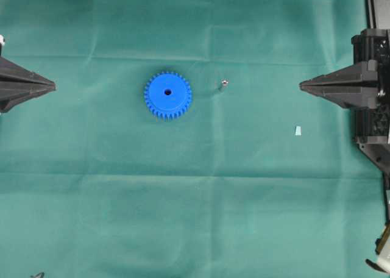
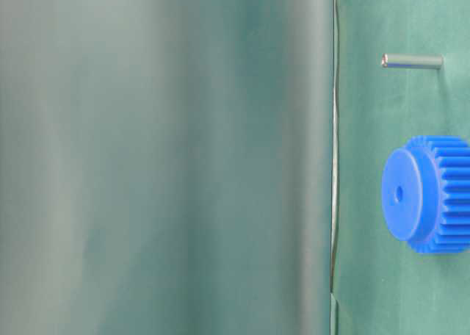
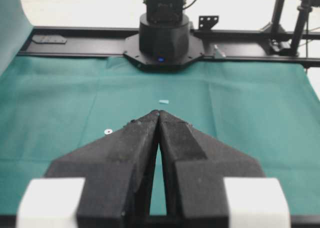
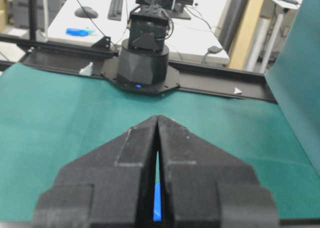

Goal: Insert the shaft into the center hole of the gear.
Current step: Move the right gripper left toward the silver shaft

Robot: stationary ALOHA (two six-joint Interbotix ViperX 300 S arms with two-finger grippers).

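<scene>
The blue gear [image 1: 167, 95] lies flat on the green cloth, left of the middle, with its dark center hole [image 1: 167, 92] facing up. The shaft [image 1: 223, 85], a tiny silver-grey pin, stands upright on the cloth a little to the gear's right. In the table-level view the shaft [image 2: 411, 61] and the gear [image 2: 429, 193] sit apart. My left gripper [image 1: 53, 85] is shut and empty at the far left edge. My right gripper [image 1: 301, 86] is shut and empty at the far right. A blue sliver of the gear [image 4: 157, 202] shows through the slit between the right gripper's [image 4: 157, 117] fingers. The left gripper [image 3: 159, 112] has its tips together.
A small pale blue-white scrap [image 1: 298, 130] lies on the cloth near the right arm; the same scrap [image 3: 163, 101] shows ahead of the left gripper. A tiny white ring [image 3: 108, 131] is the top end of the upright shaft. The opposite arm bases [image 3: 163, 35] [image 4: 146, 53] stand at the table ends.
</scene>
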